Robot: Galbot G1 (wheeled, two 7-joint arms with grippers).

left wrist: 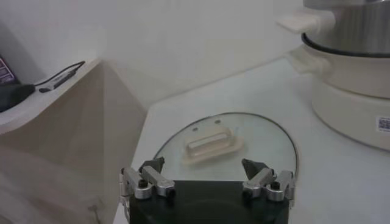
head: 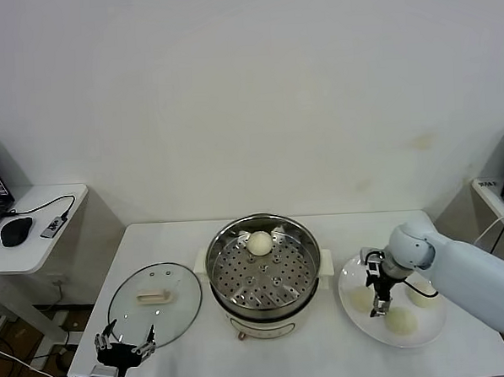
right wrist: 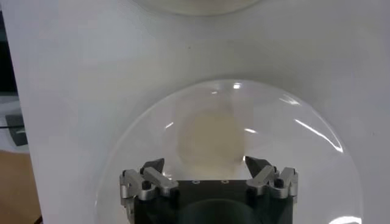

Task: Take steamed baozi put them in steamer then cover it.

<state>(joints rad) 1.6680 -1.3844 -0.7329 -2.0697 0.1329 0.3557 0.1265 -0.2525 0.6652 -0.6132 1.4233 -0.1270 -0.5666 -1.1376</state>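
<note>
The steamer [head: 263, 272] stands mid-table with one baozi [head: 259, 243] on its perforated tray at the far side. Three more baozi [head: 360, 298] [head: 400, 319] [head: 422, 293] lie on a white plate [head: 365, 328] to the right. My right gripper [head: 378, 305] is open just above the plate. In the right wrist view, one baozi [right wrist: 210, 137] sits just ahead of the open right gripper [right wrist: 208, 167]. The glass cover [head: 155, 303] lies flat to the left of the steamer. My left gripper [head: 125, 351] is open and empty near the cover's front edge [left wrist: 225, 143].
A side desk [head: 35, 234] with a mouse and cable stands at the far left. The table's front edge runs close to the left gripper. The steamer's white handle [left wrist: 304, 21] juts toward the cover.
</note>
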